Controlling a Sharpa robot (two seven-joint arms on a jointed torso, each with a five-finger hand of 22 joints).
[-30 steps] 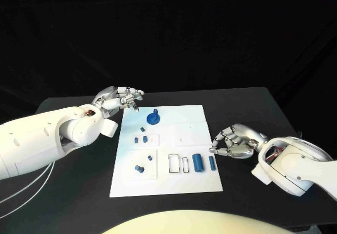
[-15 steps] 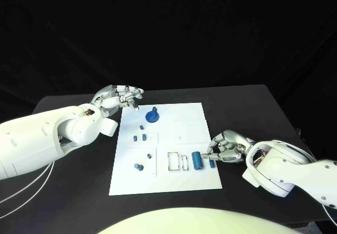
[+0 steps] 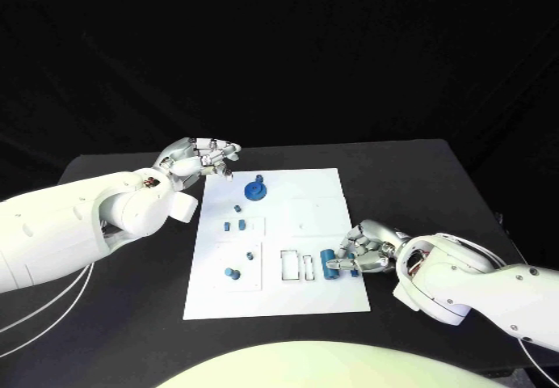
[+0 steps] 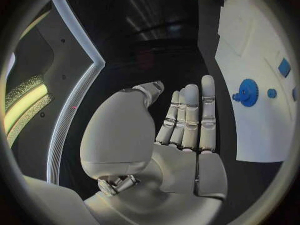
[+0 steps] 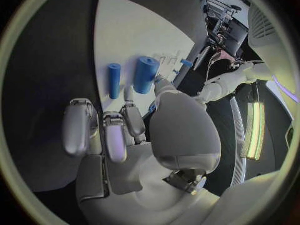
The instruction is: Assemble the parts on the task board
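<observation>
The white task board (image 3: pixel 314 202) lies in the middle of the table. A blue gear (image 3: pixel 254 191) stands near its far end, and small blue parts (image 3: pixel 233 225) sit along its left side. A thick blue cylinder (image 3: pixel 329 263) and a thin blue cylinder (image 3: pixel 352 269) lie near the right edge. My right hand (image 3: pixel 368 249) hovers over that edge, fingers apart. Its fingertips (image 5: pixel 132 116) reach toward the thick cylinder (image 5: pixel 145 75) and the thin cylinder (image 5: pixel 114 80) and grip nothing. My left hand (image 3: pixel 203 157) hangs beyond the board's far left corner, its fingers (image 4: pixel 190 117) straight and empty.
Two empty rectangular slots (image 3: pixel 296 267) lie just left of the cylinders. Another small blue part (image 3: pixel 232 274) stands near the board's front left. Bare black table (image 3: pixel 419 186) surrounds the board. In the left wrist view the gear (image 4: pixel 247 92) stands on the board (image 4: pixel 250 45).
My right hand has moved left from the bare table onto the board's right edge, up to the two cylinders. The left hand has hardly moved.
</observation>
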